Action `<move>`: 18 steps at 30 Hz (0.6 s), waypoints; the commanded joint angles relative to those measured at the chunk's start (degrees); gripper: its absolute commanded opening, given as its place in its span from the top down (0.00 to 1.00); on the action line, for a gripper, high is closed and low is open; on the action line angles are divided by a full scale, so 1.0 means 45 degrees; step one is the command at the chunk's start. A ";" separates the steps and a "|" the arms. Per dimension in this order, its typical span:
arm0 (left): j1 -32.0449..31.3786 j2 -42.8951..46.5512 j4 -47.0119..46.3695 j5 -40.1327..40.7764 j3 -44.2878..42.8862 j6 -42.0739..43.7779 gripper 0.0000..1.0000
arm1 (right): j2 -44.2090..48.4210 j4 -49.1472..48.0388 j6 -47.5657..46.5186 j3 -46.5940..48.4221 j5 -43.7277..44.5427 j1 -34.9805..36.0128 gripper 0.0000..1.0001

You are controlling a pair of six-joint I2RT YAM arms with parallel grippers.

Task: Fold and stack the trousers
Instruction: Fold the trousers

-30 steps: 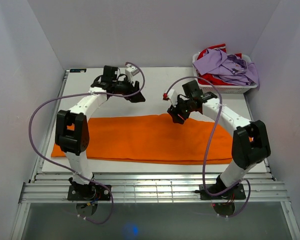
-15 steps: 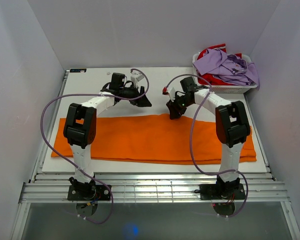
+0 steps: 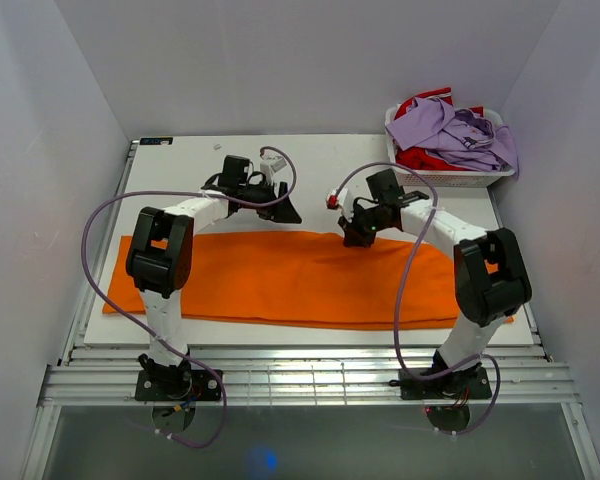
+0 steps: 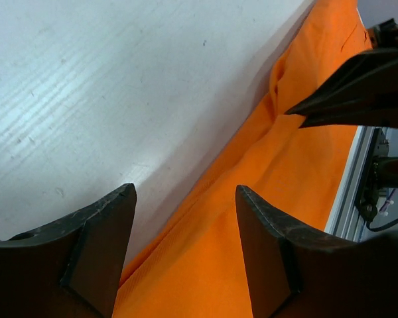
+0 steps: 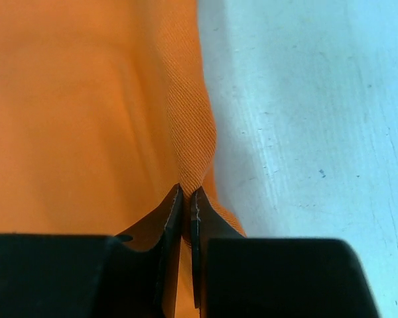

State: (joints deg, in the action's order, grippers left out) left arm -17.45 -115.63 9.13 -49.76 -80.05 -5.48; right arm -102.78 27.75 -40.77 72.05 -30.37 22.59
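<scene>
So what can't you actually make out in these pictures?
Top view: the right arm hides the orange trousers' right end.
Top view: the lilac shirt buries most of the red garment in the basket.
Right wrist view: the right claw, shut on the trousers' edge, hides how much cloth it holds.
</scene>
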 commanded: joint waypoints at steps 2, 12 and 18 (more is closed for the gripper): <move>-0.0340 0.1281 -0.0289 0.0002 0.0775 -0.0443 0.28 | 0.1820 -0.2235 -0.0919 -0.2353 0.1723 0.1246 0.92; -0.1434 0.2591 -0.1325 -0.0154 0.2788 -0.2200 0.23 | 0.3836 -0.9399 -0.1095 -0.8215 0.6082 0.3358 0.92; -0.1980 0.2435 -0.1617 -0.0231 0.3218 -0.3428 0.21 | 0.3915 -1.0834 -0.0705 -0.9195 0.7589 0.3808 0.92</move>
State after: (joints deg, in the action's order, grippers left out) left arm -25.58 -107.72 3.79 -49.34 -66.92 -16.43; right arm -85.52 -14.83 -45.25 32.25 -2.59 39.48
